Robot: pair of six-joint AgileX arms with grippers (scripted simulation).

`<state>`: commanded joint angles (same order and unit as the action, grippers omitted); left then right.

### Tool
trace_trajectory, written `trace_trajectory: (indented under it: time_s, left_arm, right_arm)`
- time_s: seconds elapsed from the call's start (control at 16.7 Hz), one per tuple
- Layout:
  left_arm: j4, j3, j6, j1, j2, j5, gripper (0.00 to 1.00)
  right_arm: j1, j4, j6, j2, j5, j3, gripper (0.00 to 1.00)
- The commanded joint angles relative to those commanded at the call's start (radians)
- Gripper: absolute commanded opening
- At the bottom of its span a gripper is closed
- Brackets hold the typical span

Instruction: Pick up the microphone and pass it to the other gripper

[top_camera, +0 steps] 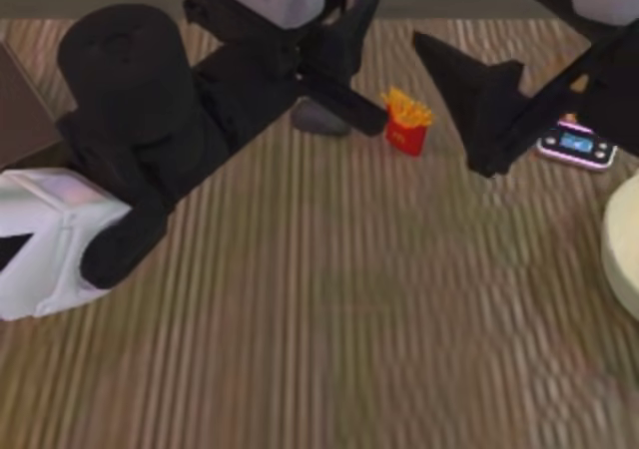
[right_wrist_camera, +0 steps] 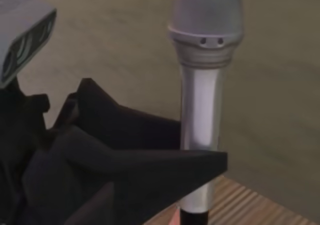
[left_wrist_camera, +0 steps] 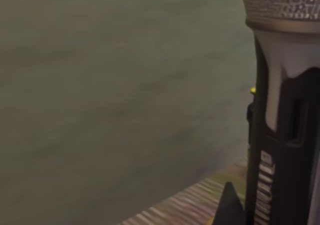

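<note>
The near half of the worktop (top_camera: 329,349) is bare, so there is much open room toward the near edge; most of the things stand along the far edge. The left claw (top_camera: 349,65) is raised near the middle of the far edge and is closed on the microphone (right_wrist_camera: 202,110); in the right wrist view the microphone stands upright, mesh head up, with the dark fingers (right_wrist_camera: 150,167) pinching its silver body low down, so the upper part stays free for the other claw to take. The right claw (top_camera: 479,120) hangs just beside, toward the right, its fingers spread apart and empty, pointing at the left claw; I judge the handover is close but not yet made. Below and between them stand a red fries box (top_camera: 407,125) and a dark grey mouse (top_camera: 319,118); a small device (top_camera: 576,145) lies behind the right arm; a pale round thing (top_camera: 624,244) sits at the right edge. The gap between the claws is narrow, so the approach needs care.
</note>
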<state>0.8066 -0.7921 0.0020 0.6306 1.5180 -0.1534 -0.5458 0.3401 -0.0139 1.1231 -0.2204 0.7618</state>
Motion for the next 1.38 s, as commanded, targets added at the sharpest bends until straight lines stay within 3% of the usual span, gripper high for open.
trace_trajectory:
  time_s: [0.54,1.08,1.38]
  left_arm:
    - [0.0,0.0,0.0,0.0,0.0,0.0,0.0]
    - [0.0,0.0,0.0,0.0,0.0,0.0,0.0]
    - [0.0,0.0,0.0,0.0,0.0,0.0,0.0]
  right_arm:
    - [-0.026,0.013,0.0,0.064,-0.006,0.04,1.0]
    - [-0.087,0.101,0.003,0.432,0.058,0.316,1.0]
    - [-0.091,0.106,0.003,0.45,0.062,0.332,1.0]
